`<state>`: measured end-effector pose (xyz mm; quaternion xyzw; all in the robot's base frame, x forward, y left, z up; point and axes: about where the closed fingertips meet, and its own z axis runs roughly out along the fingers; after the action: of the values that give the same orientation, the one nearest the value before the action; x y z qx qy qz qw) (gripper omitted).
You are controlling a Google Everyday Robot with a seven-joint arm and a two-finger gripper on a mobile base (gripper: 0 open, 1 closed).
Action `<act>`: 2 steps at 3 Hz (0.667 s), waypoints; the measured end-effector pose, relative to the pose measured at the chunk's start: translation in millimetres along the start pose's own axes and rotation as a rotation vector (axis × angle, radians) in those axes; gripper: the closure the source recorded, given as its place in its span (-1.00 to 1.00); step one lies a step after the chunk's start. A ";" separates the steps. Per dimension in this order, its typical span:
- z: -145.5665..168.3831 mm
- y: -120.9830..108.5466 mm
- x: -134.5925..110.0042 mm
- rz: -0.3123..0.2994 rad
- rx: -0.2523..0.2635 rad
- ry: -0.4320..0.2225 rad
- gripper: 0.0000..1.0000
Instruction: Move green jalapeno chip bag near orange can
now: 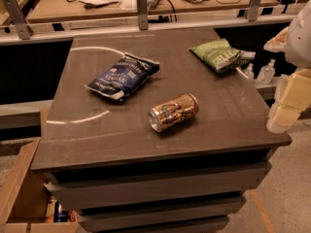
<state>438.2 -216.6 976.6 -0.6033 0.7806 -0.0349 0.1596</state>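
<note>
**Green bag and can lie apart**

On the dark table (97, 140), a dark blue chip bag (124, 75) lies flat at the left. Right of it and nearer the front, the orange can (173, 112) lies on its side. The green jalapeno chip bag (217, 54) sits by the far right corner, well apart from the can. The gripper (286, 108) hangs beyond the table's right edge. It is wide open.

The gripper (281, 116) hangs at the right edge, just beside the table (97, 140). A dark blue chip bag (124, 75) lies on this table, well to the left of the gripper. Small clear bottles (266, 73) stand near the gripper, a little farther back, off the table.
</note>
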 end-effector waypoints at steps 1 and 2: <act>0.0 0.0 0.0 0.000 0.000 0.000 -1.00; 3.2 -17.1 2.1 0.025 0.049 -0.024 -1.00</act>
<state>454.5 -222.7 977.3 -0.5898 0.7850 -0.0447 0.1841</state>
